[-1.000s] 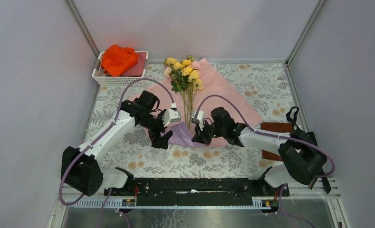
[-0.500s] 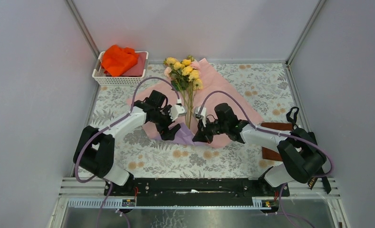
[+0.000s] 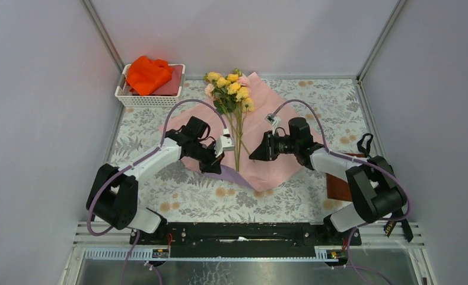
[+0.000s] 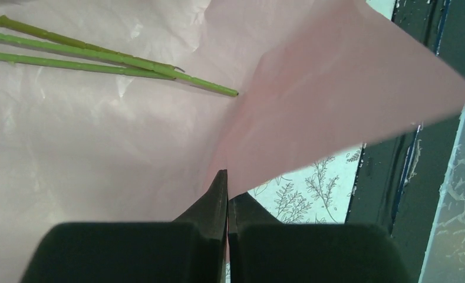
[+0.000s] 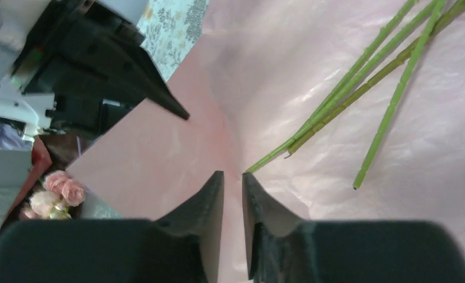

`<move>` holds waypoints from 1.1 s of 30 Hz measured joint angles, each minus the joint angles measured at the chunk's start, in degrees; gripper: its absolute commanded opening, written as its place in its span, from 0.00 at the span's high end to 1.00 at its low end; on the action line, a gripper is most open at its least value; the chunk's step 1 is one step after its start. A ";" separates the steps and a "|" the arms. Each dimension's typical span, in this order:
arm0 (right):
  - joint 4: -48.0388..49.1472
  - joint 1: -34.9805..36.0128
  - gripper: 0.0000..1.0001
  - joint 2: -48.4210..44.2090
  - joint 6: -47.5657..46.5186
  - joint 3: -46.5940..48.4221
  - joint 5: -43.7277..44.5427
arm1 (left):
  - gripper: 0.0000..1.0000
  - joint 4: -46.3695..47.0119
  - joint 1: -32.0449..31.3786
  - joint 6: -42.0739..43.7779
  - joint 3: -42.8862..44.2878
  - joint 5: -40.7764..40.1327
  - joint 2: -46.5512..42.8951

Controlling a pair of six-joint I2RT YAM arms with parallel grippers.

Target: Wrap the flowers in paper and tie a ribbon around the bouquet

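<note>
Pinching the paper (image 4: 312,112) edge, the left gripper (image 4: 227,184) sits just left of the near-to-far stems (image 3: 238,145) of the flowers (image 3: 232,89); the right gripper (image 3: 255,156), jaws slightly parted and empty, flanks their right side.

Yellow and pink flowers (image 3: 231,88), pale pink paper (image 3: 261,110), grey leaf-print table (image 3: 332,113), orange cloth (image 3: 145,72), white basket (image 3: 137,100)

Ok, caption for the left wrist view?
Left gripper shut on thin pink wrapping paper, slender green flower stems lying beyond.
</note>
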 measured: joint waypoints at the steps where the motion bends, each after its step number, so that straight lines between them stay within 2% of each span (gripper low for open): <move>1: -2.19 -0.04 0.87 0.52 1.25 1.07 1.07 | 1.00 -0.07 -0.28 -0.15 -0.02 0.02 -0.02; 5: -12.24 3.74 0.96 6.16 0.83 6.49 4.35 | 1.00 -0.11 -0.66 -1.57 0.00 0.17 -0.02; 8: -18.12 5.99 1.00 9.11 -0.24 6.75 5.33 | 1.00 -0.35 -0.66 -2.86 0.46 0.17 0.00; 18: -32.33 5.70 1.00 12.20 -1.68 3.23 7.93 | 1.00 0.96 0.31 -8.26 5.55 -1.55 5.27; 25: -42.97 2.38 0.92 9.11 -4.98 7.39 11.82 | 1.00 3.21 2.86 -11.65 5.88 -3.85 11.93; 29: -43.85 1.27 0.92 7.21 -5.75 15.08 16.63 | 1.00 3.96 4.94 -13.51 5.90 -3.67 12.79; 33: -39.98 0.87 0.93 11.08 -4.68 22.21 21.31 | 1.00 5.22 7.10 -15.85 5.90 -3.50 13.03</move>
